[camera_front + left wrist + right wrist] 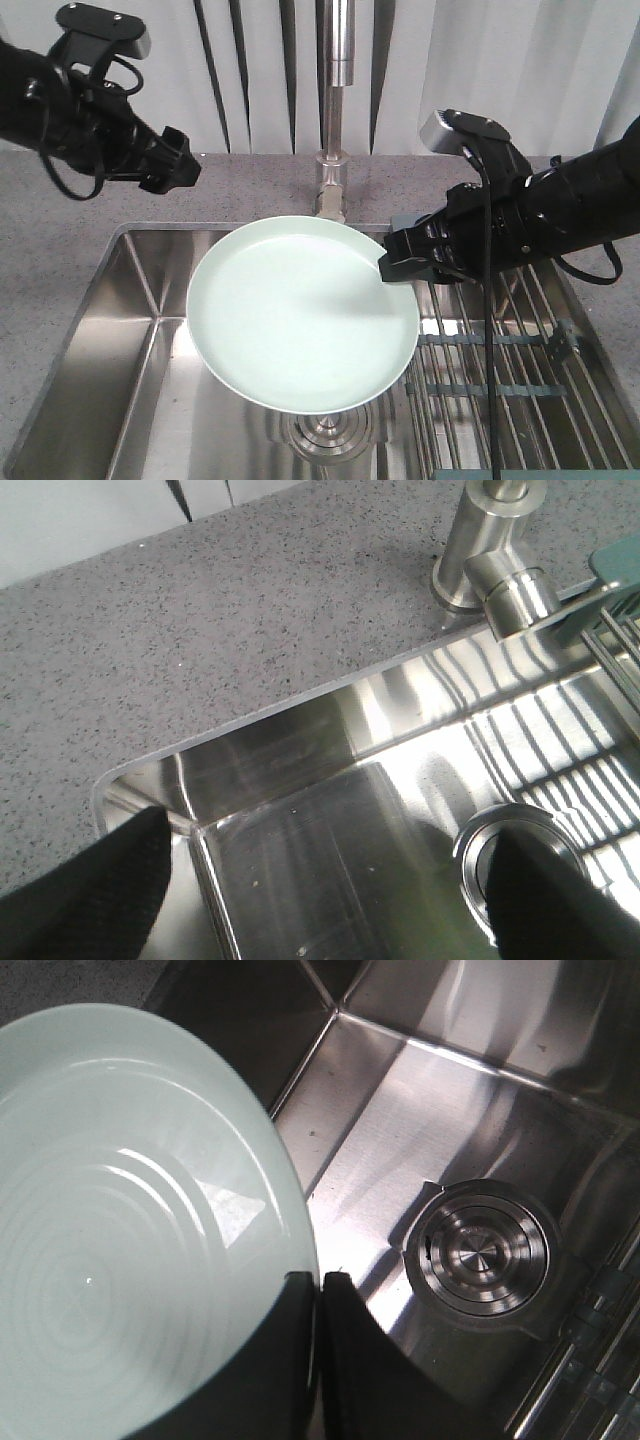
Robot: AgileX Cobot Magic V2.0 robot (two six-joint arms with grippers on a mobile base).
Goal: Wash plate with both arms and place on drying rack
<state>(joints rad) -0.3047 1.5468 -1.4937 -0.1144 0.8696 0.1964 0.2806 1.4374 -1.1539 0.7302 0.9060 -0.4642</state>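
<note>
The pale mint-green plate [300, 312] hangs tilted over the steel sink, held by its right rim. My right gripper [392, 268] is shut on that rim. In the right wrist view the plate [120, 1210] fills the left side and the gripper [318, 1290] pinches its edge between both fingers. My left gripper [180, 160] is up at the back left, over the counter and apart from the plate. In the left wrist view it [330, 880] is open and empty, with its fingertips [90, 890] at the bottom corners. The drying rack [520, 370] of steel rods lies at the right.
The faucet [335, 110] stands behind the plate at the back middle. The sink basin [110, 370] lies below, with its drain [483, 1252] under the plate. A grey speckled counter [200, 610] surrounds the sink.
</note>
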